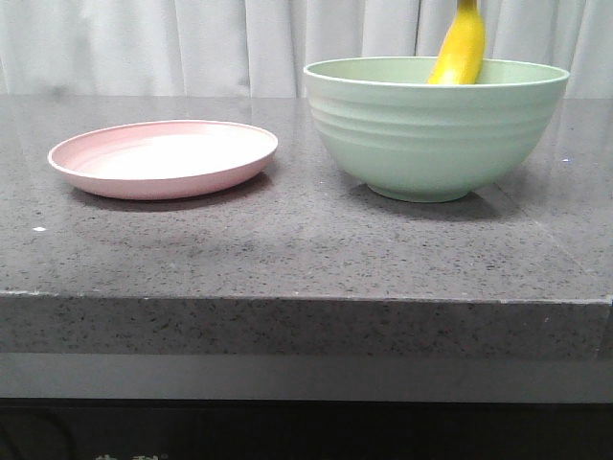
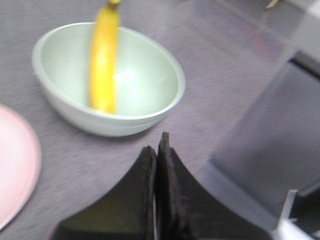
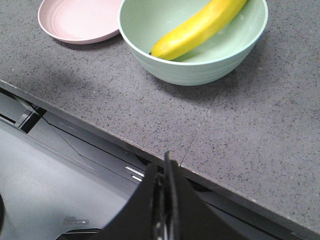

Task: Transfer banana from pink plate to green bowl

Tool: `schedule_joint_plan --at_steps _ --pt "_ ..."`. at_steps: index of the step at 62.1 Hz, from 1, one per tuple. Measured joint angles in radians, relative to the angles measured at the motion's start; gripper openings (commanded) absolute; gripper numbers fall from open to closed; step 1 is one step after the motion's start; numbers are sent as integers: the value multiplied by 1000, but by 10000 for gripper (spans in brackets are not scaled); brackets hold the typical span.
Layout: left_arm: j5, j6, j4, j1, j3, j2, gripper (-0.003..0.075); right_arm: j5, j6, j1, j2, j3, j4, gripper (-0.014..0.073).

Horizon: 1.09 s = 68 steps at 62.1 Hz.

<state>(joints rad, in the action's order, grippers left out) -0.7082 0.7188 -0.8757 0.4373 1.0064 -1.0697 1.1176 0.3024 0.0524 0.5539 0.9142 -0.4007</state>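
Note:
The yellow banana (image 1: 461, 48) leans inside the green bowl (image 1: 436, 134) with its stem end sticking up over the far rim. It also shows in the left wrist view (image 2: 104, 62) and the right wrist view (image 3: 197, 29). The pink plate (image 1: 163, 158) is empty, to the left of the bowl. My left gripper (image 2: 157, 145) is shut and empty, hovering above the table a little way from the bowl (image 2: 107, 80). My right gripper (image 3: 165, 160) is shut and empty, off the table past its front edge. Neither gripper shows in the front view.
The grey speckled tabletop (image 1: 287, 249) has a front edge near the right gripper (image 3: 125, 140). A white curtain (image 1: 192, 38) hangs behind the table. Dark frame parts lie below the table edge (image 3: 50, 125).

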Motion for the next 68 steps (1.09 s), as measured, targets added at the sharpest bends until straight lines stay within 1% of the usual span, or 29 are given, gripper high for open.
schedule_joint_plan --at_steps 7,13,19,24,29,34,36,41,46,53,61,68 --pt "84 -217 273 0 -64 51 -18 0 0 0 0 0 0 -69" --pt "175 -333 443 0 -165 132 -18 0 0 0 0 0 0 -69" --pt "278 -371 519 -8 -284 213 -18 0 0 0 0 0 0 -69" --pt "351 -421 569 -36 -390 306 -18 0 0 0 0 0 -1 -69" --pt "392 -562 681 -74 -497 401 -18 0 0 0 0 0 -1 -69" --pt "402 -693 790 -112 -579 512 -18 0 0 0 0 0 -2 -69" --pt "402 -719 821 -129 -613 551 -18 0 0 0 0 0 -2 -69" --pt "405 -767 854 -168 -680 656 -18 0 0 0 0 0 -2 -69" --pt "419 -782 867 -218 -749 775 -18 0 0 0 0 0 -2 -69" --pt "458 -788 876 -282 -835 892 -18 0 0 0 0 0 -2 -69" --pt "508 -790 876 -324 -916 1010 -18 0 0 0 0 0 -3 -69" --pt "554 -790 866 -349 -986 1072 -18 0 0 0 0 0 -3 -69"
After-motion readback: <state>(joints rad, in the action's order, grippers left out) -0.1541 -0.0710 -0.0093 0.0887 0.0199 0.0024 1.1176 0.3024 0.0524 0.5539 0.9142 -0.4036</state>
